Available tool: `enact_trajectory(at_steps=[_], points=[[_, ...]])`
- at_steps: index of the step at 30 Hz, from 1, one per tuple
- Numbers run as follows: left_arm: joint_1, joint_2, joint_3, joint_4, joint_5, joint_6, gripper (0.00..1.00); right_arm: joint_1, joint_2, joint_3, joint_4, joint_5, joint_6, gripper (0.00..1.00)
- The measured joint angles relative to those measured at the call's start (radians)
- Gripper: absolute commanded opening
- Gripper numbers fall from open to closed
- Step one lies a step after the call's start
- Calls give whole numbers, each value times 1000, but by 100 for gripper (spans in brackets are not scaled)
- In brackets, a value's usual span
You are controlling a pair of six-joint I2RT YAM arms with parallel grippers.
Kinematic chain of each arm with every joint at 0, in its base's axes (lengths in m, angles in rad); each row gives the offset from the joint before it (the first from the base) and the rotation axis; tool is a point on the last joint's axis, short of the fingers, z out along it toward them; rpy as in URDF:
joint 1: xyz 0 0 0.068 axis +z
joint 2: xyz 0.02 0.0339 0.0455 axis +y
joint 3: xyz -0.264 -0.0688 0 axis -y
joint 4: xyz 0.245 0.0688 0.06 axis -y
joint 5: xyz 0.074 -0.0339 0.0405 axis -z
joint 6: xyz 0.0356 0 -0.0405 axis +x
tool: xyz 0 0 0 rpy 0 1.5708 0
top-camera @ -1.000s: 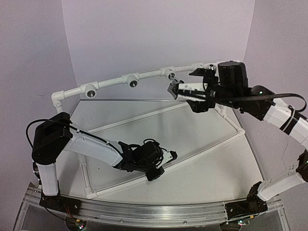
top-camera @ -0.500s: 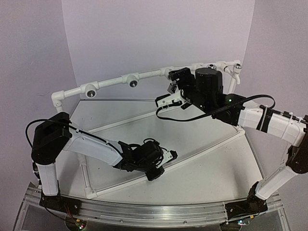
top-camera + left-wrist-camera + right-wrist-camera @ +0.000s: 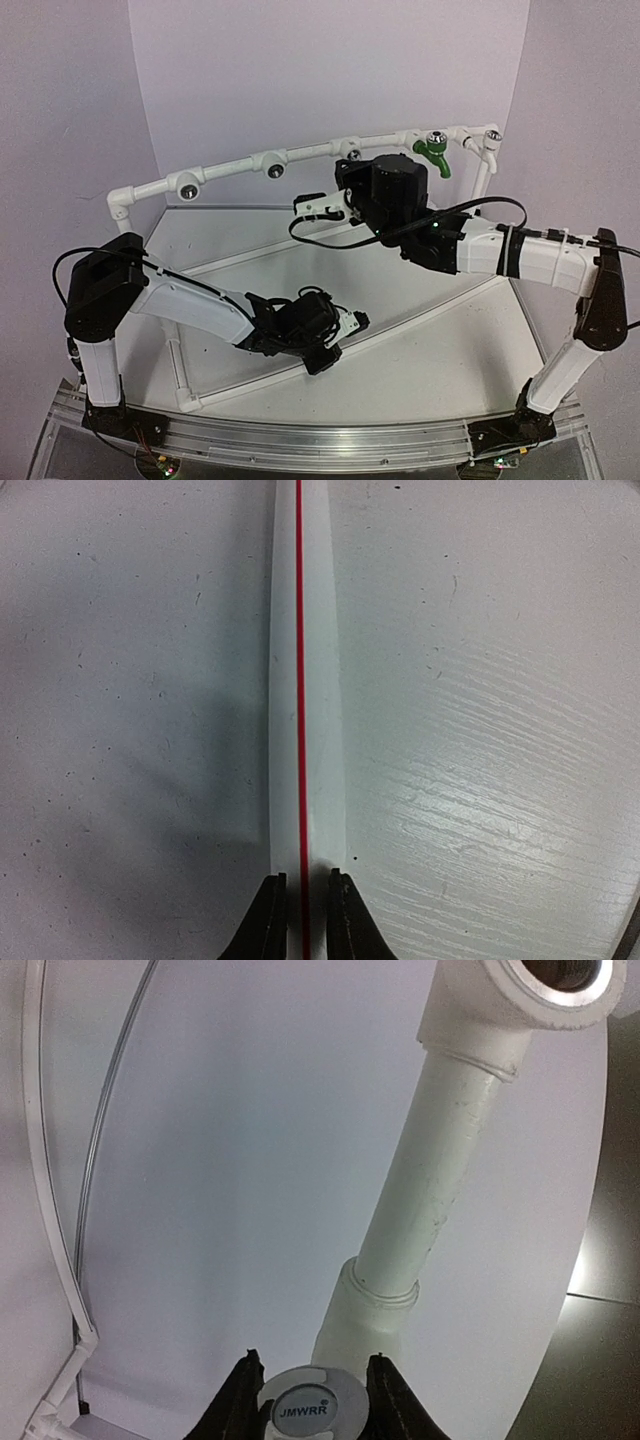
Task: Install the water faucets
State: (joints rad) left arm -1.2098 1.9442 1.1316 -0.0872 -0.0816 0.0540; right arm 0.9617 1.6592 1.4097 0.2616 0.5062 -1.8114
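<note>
**Right gripper holds a faucet at the pipe frame**

We see the right gripper clamped on a small water faucet. Only the faucet's round pale-grey top disc, lettered JMWRR, shows between the two black fingers. In the right wrist view the white plastic pipe frame rises just behind the disc. A straight length of it runs from a collar up to a tee, and the tee's round socket opens at the top right corner. From the top camera, this arm reaches across to the back rail of the frame.

A green plastic faucet with a bent spout sits in a socket on that back rail, near the frame's right corner.

The left gripper hangs low over the white table. Its dark fingertips stand over a white rail that has a red line along its length. The gap between them is narrower than the rail, and we cannot tell whether they press on it.
</note>
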Motion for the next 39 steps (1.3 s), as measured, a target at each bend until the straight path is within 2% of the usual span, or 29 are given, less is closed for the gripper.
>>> enact_trajectory(at_steps=[4, 7, 9, 11, 15, 18, 20, 23, 26, 29, 34, 36, 39], points=[[1, -1, 0, -4, -10, 0, 0, 20, 41, 3, 91, 74, 76, 13], [3, -4, 0, -14, -28, 1, 0, 36, 86, 50, 117, 142, 229, 5], [7, -6, 0, -18, -32, 0, 0, 46, 108, 89, 147, 202, 483, 3], [7, -6, 0, -17, -32, 1, 0, 49, 100, 106, 148, 225, 812, 1], [7, -6, 1, -16, -32, 1, 0, 17, 30, 77, 124, 166, 1488, 0], [7, -6, 2, -16, -32, 1, 0, -25, -19, 31, 119, 74, 1921, 11], [7, -6, 2, -16, -32, 1, 0, -39, -34, 11, 119, 39, 2128, 15], [7, -6, 2, -15, -33, 1, 0, -55, -61, -17, 109, 7, 2330, 21], [7, -6, 2, -12, -32, 1, 0, -62, -86, -38, 83, 1, 2433, 32], [4, -6, 2, -6, -16, 0, 0, -66, -135, -86, 80, 2, 2450, 55], [-2, -6, 2, 0, 0, 1, 0, -87, -189, -61, -49, 6, 2275, 85], [-2, -6, 2, 0, 1, 1, 0, -95, -191, -16, -125, -13, 2174, 92], [-2, -6, 2, 1, 0, 1, 0, -97, -222, 11, -224, -75, 2023, 94]])
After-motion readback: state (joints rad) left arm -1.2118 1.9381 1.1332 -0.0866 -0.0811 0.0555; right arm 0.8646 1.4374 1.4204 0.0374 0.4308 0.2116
